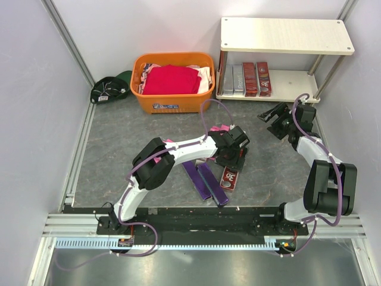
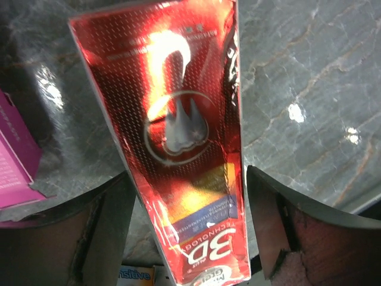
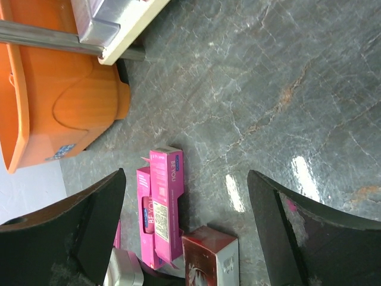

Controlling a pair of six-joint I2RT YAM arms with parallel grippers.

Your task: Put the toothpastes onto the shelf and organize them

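While the dark red toothpaste box (image 2: 178, 107) lies on the table (image 2: 309, 89) inside the spread left gripper (image 2: 189, 179), its long axis crosses the closing line (the right gripper (image 3: 186, 176) gapes empty near the shelf (image 1: 286, 80)).

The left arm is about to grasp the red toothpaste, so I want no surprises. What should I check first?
1. Red toothpaste box between the left gripper's fingers: ok, roughly centred.
2. Left gripper open: ok.
3. Pink box outside the fingers' gap: ok, off to one side.
4. Room on the shelf's lower board: ok, bare right of the four stored boxes.
5. Right gripper out of the path: cannot tell; it is open, empty, in front of the shelf.
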